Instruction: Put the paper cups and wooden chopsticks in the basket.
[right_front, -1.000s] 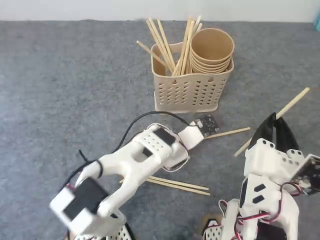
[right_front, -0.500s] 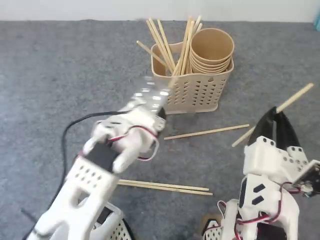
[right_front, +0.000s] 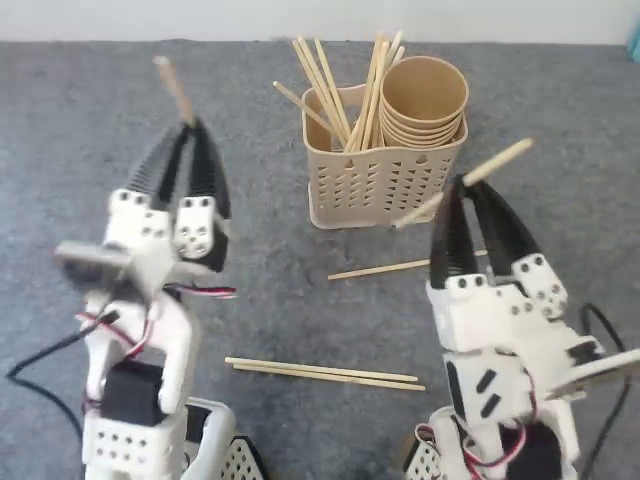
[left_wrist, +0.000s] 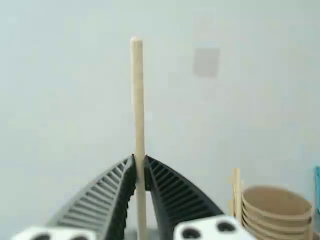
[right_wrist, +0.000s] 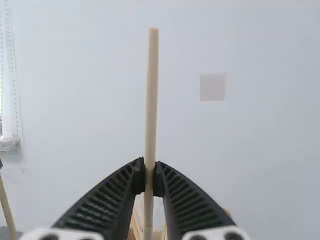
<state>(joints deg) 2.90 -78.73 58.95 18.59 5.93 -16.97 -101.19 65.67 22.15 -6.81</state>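
1. The left hand (right_front: 190, 130) (left_wrist: 139, 160) is raised over the grey felt-like surface (right_front: 90, 120), well to the side of the basket. Its black fingers are closed on a pale wooden chopstick (right_front: 172, 88) (left_wrist: 137, 100), which sticks out past the fingertips.
2. The right hand (right_front: 463, 184) (right_wrist: 149, 163) is up near the basket's front corner on the cup side. It is clamped on a second wooden chopstick (right_front: 500, 160) (right_wrist: 151, 90), which lies tilted across that corner in the high view.
3. The beige perforated plastic basket (right_front: 375, 185) stands upright at the far middle of the surface.
4. A stack of brown paper cups (right_front: 425, 95) (left_wrist: 275, 210) fills one compartment. A bundle of wooden chopsticks (right_front: 335, 85) leans in the other.
5. A single loose chopstick (right_front: 380, 269) lies on the surface in front of the basket.
6. A pair of loose chopsticks (right_front: 325, 372) lies side by side nearer the arm bases, between the two arms.
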